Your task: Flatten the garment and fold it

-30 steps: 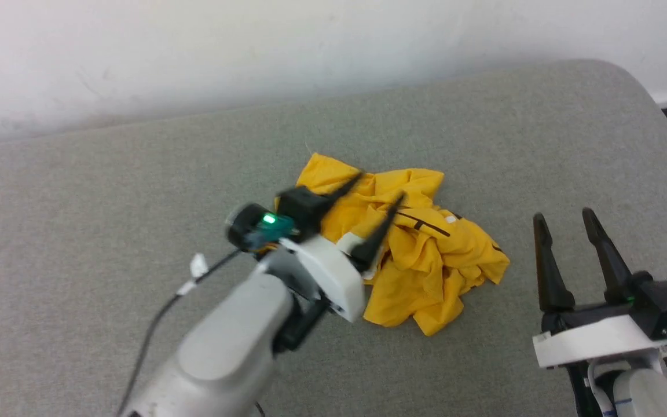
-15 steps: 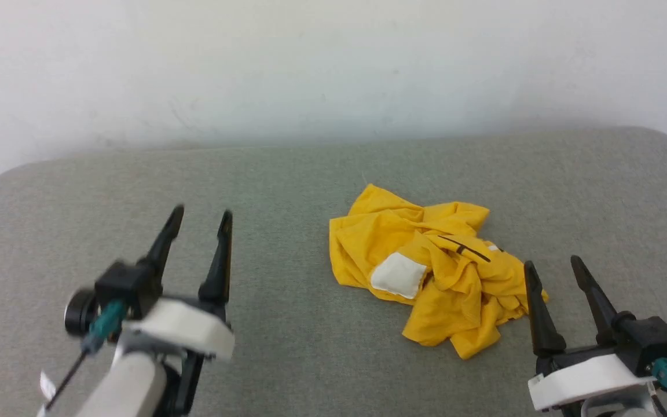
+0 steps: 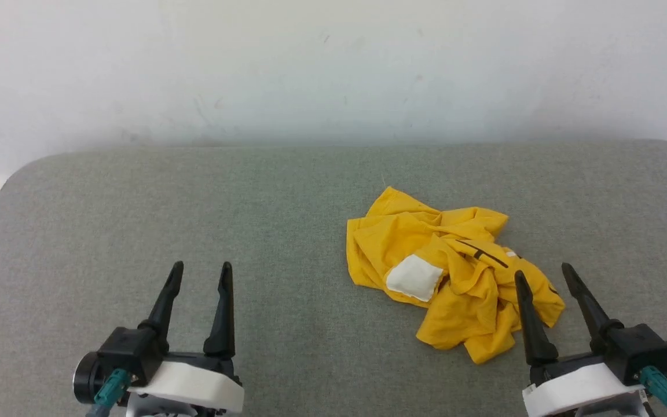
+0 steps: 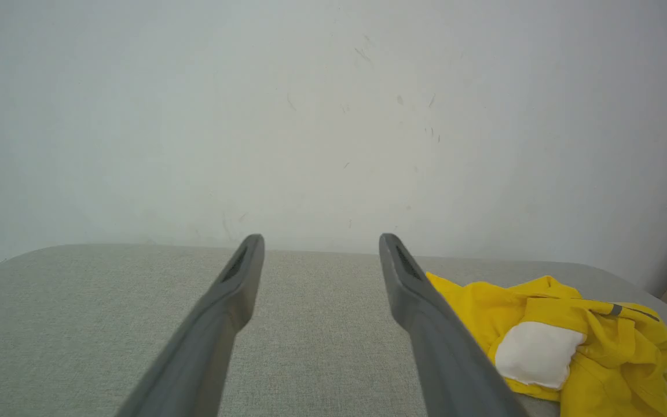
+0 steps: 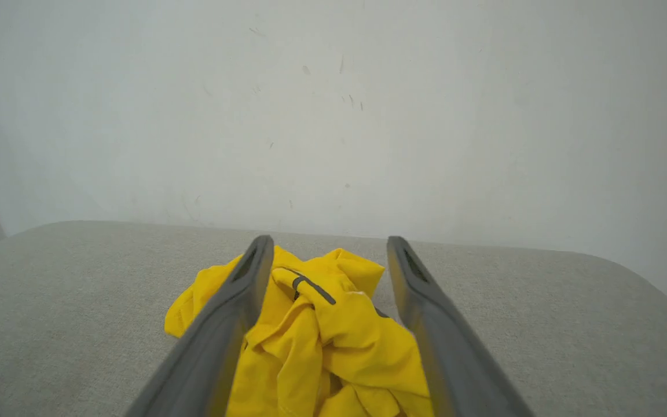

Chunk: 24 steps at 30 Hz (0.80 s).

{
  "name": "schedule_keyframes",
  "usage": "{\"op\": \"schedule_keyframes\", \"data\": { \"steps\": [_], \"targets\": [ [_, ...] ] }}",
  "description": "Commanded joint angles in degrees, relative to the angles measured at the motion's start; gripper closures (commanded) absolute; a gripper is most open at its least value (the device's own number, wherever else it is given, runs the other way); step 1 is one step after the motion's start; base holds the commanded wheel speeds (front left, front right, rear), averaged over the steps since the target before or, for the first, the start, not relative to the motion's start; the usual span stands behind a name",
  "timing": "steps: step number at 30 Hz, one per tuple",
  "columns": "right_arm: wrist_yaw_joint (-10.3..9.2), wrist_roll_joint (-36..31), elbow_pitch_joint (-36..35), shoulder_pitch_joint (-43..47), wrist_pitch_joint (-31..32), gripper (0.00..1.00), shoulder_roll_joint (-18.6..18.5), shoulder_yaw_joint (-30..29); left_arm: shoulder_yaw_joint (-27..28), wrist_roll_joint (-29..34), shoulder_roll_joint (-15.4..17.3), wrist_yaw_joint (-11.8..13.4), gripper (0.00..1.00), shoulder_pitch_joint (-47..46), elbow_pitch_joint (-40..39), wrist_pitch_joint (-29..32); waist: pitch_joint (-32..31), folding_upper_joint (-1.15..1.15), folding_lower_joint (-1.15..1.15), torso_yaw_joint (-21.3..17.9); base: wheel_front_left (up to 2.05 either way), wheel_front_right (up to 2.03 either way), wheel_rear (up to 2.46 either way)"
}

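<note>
Yellow shirt lies crumpled on grey surface, right of centre, white patch facing up. L gripper at lower left: fingers apart, nothing between them, well clear of shirt. R gripper at lower right: fingers apart too, empty, tips over shirt's near edge; can't tell if touching.

Bright, even, soft light — faint shadows, sharp focus, slight wide-angle bending at wrist-view edges.
</note>
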Motion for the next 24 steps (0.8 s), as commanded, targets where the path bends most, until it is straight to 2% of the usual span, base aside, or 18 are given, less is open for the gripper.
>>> {"op": "schedule_keyframes", "data": {
  "steps": [1, 3, 4, 7, 11, 15, 19, 23, 24],
  "targets": [
    [-0.10, -1.23, -0.53, 0.48, -0.25, 0.00, 0.04, -0.18, 0.36, 1.09, -0.45, -0.67, 0.00, 0.14, -0.07, -0.26, 0.71, 0.00, 0.00, 0.60, 0.00, 0.00, 0.00],
    [-0.10, -1.34, -0.83, 0.28, 2.05, 0.00, 0.04, 0.04, 0.78, 2.13, -1.04, -1.32, 0.00, -0.18, -0.04, -0.26, 1.30, 0.00, 0.00, 1.07, 0.00, 0.00, 0.00],
    [-0.10, -1.00, -0.45, 0.27, 5.33, 0.00, -0.03, 0.69, 1.06, 2.53, -1.37, -1.56, 0.00, -0.25, -0.04, -0.26, 1.67, 0.00, 0.00, 1.30, 0.00, 0.00, 0.00],
    [-0.10, -1.29, -0.26, -0.70, 15.25, 0.00, -3.23, 3.91, 1.80, 3.40, -2.70, -2.26, 0.00, -0.38, 0.10, -0.27, 2.84, 0.00, 0.00, 1.95, 0.00, 0.00, 0.00],
    [-0.10, 2.40, 0.61, -2.62, 28.96, 0.00, -7.06, 7.72, 2.52, 4.52, -4.75, -3.55, 0.00, -0.99, 0.68, -0.27, 4.67, 0.00, 0.00, 3.11, 0.00, 0.00, 0.00],
    [-0.10, 5.12, 2.86, -5.11, 38.79, 0.00, -10.09, 8.88, 2.68, 5.67, -6.58, -5.27, 0.00, -2.28, 1.73, -0.27, 6.48, 0.00, 0.00, 5.10, 0.00, 0.00, 0.00],
    [-0.10, 6.01, 6.78, -7.31, 44.37, 0.00, -11.12, 8.96, 3.45, 6.58, -7.82, -6.72, 0.00, -3.31, 2.56, -0.27, 7.61, 0.00, 0.00, 6.81, 0.00, 0.00, 0.00],
    [-0.10, 5.54, 10.44, -8.30, 45.34, 0.00, -11.28, 9.74, 4.43, 7.49, -8.70, -7.70, 0.00, -3.76, 3.17, -0.27, 7.92, 0.00, 0.00, 7.33, 0.00, 0.00, 0.00],
    [-0.10, 5.52, 11.17, -8.17, 45.53, 0.33, -11.18, 9.84, 4.69, 7.66, -8.87, -7.88, 0.00, -3.68, 3.34, -0.27, 7.82, 0.00, 0.00, 7.19, 0.00, 0.00, 0.00]
  ]
}}
